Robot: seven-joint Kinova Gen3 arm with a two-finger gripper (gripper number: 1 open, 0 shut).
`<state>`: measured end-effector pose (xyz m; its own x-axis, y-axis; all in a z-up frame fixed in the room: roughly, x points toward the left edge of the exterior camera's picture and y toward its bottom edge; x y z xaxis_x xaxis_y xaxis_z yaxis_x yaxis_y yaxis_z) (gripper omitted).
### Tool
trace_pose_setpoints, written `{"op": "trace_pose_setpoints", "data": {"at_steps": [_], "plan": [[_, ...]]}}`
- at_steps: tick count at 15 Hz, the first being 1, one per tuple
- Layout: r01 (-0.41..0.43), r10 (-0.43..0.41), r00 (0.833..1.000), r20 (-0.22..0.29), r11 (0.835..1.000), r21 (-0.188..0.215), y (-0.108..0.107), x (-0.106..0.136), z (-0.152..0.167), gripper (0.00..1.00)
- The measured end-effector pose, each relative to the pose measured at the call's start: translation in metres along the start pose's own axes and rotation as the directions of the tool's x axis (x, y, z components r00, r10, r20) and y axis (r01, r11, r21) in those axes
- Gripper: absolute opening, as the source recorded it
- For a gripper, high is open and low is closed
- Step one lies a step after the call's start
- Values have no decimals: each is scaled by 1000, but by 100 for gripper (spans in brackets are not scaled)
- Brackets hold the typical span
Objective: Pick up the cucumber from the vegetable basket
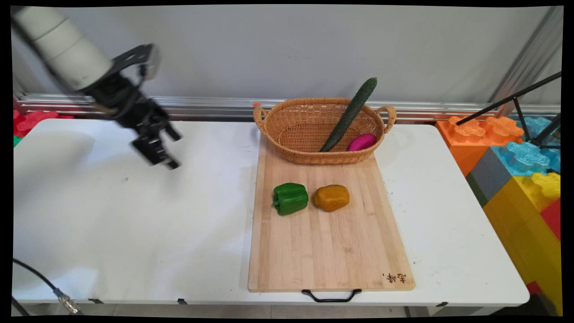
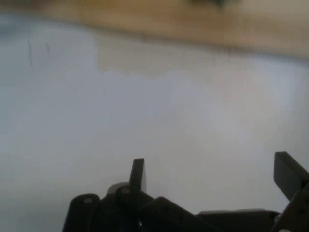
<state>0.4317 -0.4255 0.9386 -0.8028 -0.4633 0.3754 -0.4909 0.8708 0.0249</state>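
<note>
**The tool hangs over the bare left side of the desk, holding nothing**

The tool (image 1: 163, 150) is up in the air over the left part of the white desk (image 1: 125, 215). Its two fingers (image 2: 138, 175) stand wide apart, and there is nothing between them. It is well apart from all the food.

A long wooden board (image 1: 329, 242) lies on the desk to the right of the tool. On it sit a green pepper (image 1: 290, 198) and, just beside it, an orange pepper (image 1: 331, 197). They look close but not touching. At the far end of the board is a woven basket (image 1: 287, 134). A long cucumber (image 1: 350, 114) leans in it and sticks out over the rim. A small pink thing (image 1: 362, 142) lies in the basket by the cucumber's low end.

To do well from here, I think the tool should go slowly and stay high enough to clear the board's edge. The green pepper is the nearest food. The peppers are round and smooth, so they may roll or slip if pushed from one side.

The main view shows all the food and how far away the tool is. The hand view shows how wide the fingers are, with plain desk below and only a strip of the board (image 2: 193, 24) at the top.
</note>
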Motion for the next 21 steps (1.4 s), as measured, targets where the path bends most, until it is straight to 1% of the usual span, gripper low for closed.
{"op": "trace_pose_setpoints", "data": {"at_steps": [3, 5, 7, 9, 11, 14, 15, 18, 21], "plan": [[54, -50, 996, -68, 997, 48, 4, 56, 11, 100], [104, -95, 990, -105, 992, 77, 4, 86, 20, 100], [147, -134, 982, -135, 984, 95, 5, 108, 29, 100], [204, -184, 967, -179, 973, 104, 4, 136, 43, 100], [267, -240, 945, -223, 958, 102, 3, 163, 59, 100], [361, -320, 904, -285, 927, 104, -5, 197, 87, 100], [379, -335, 895, -295, 919, 105, -7, 203, 93, 100], [456, -396, 853, -340, 882, 117, -20, 225, 122, 100], [509, -439, 822, -363, 852, 123, -34, 242, 152, 100]]}}
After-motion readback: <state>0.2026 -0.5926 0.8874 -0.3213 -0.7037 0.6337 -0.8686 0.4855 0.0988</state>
